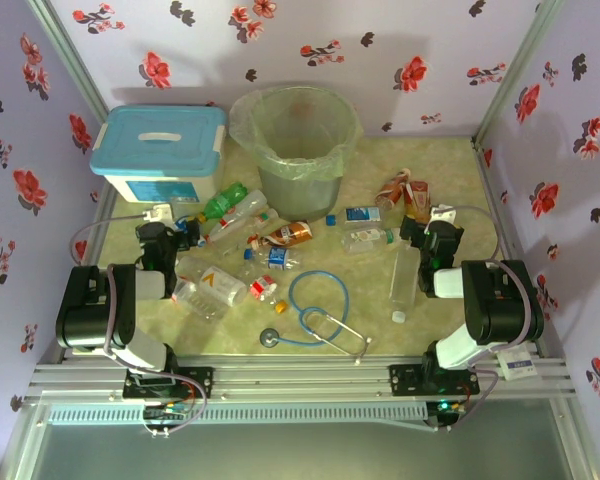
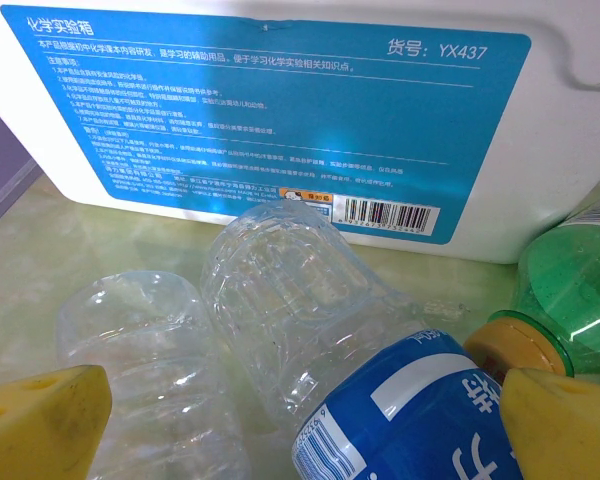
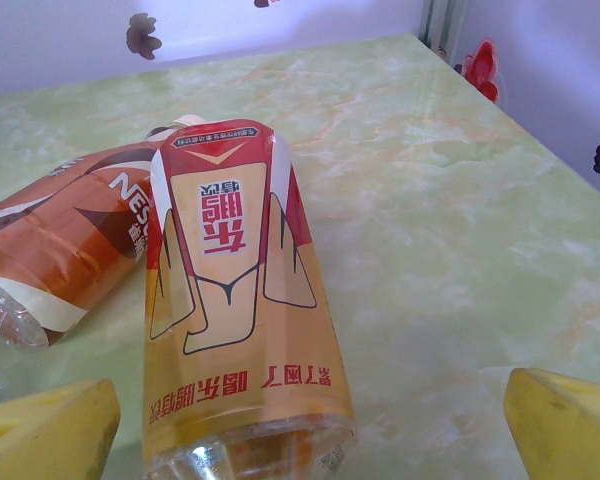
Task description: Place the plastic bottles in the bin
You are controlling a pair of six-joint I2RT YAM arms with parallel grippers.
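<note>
Yellow fingertips (image 2: 40, 420) of the left pincer (image 2: 300, 425) stand spread wide on either side of a clear crumpled plastic bottle with a blue label (image 2: 380, 400), gripping nothing. The gap straddles the bottle's body, which reads as lining up for a grasp. Just beside it lie a second clear ribbed bottle (image 2: 150, 350) and a green plastic bottle with a yellow cap (image 2: 570, 280). All three crowd against the white rectangular plastic box (image 2: 280, 100), so a clean pick there looks tight.

The right pincer (image 3: 305, 430) is equally open and empty. It frames a bottle in a red-and-orange sleeve (image 3: 240, 300) that lies on its side, touching a brown-labelled bottle (image 3: 70, 240) on the pale green marbled tabletop (image 3: 460, 200).

From above, the other bottles lie scattered on their sides between the arms, around a blue-tubed stethoscope (image 1: 320, 318) best left alone. The round grey-green bin with a clear bag liner (image 1: 300, 165) stands upright at the back centre, apparently within reach of either arm. No bottle seems to be in it yet, so the task looks barely begun.
</note>
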